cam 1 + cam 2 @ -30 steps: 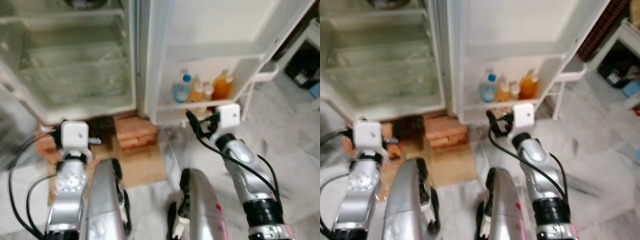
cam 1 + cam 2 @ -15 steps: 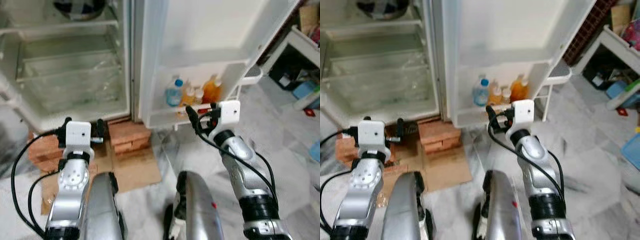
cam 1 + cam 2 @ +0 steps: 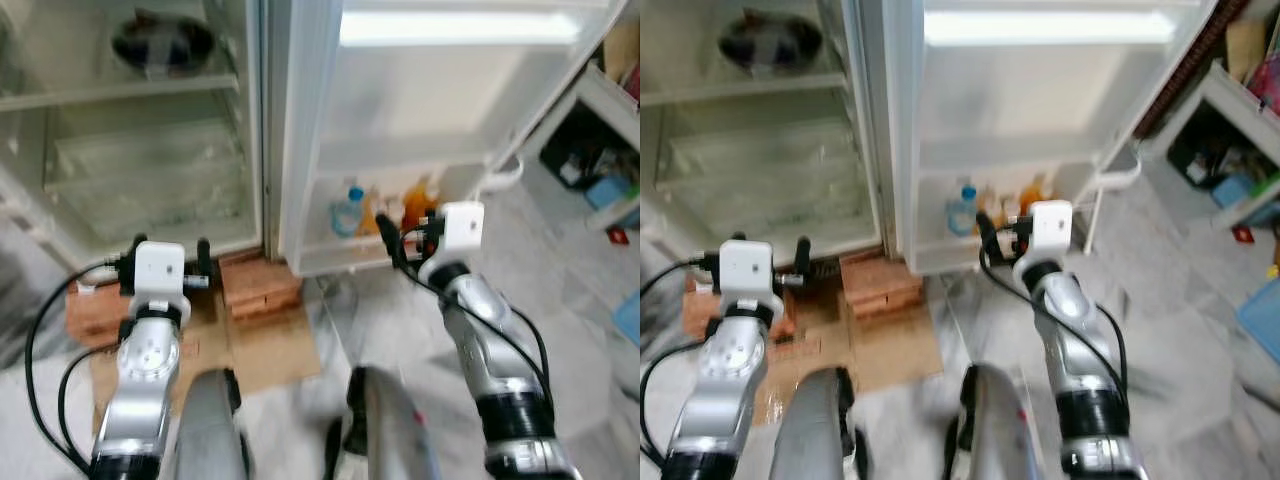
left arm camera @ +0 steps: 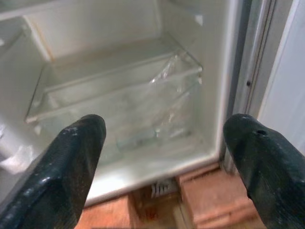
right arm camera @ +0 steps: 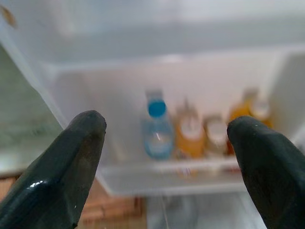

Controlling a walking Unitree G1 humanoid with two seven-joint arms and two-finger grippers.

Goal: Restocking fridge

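In the left eye view, an open fridge (image 3: 150,150) is seen ahead, its door (image 3: 430,110) swung out to the right; a dark bowl (image 3: 160,45) is set on an upper shelf, and a clear drawer (image 3: 150,175) lies below it. Bottles (image 3: 385,208) are stood in the bottom door rack, just beyond the right pincer (image 3: 408,232), which is raised in front of them and apart from them. The left pincer (image 3: 165,268) is held low before the fridge's bottom edge, above the bricks (image 3: 260,285) and cardboard (image 3: 270,345) on the floor. In the left wrist view, the left pincer's fingers (image 4: 71,167) are spread wide and released, with the clear drawer seen between them. In the right wrist view, the right pincer's fingers (image 5: 71,162) are likewise parted and empty, and a blue-capped bottle (image 5: 157,131) and orange bottles (image 5: 190,136) are framed between them.
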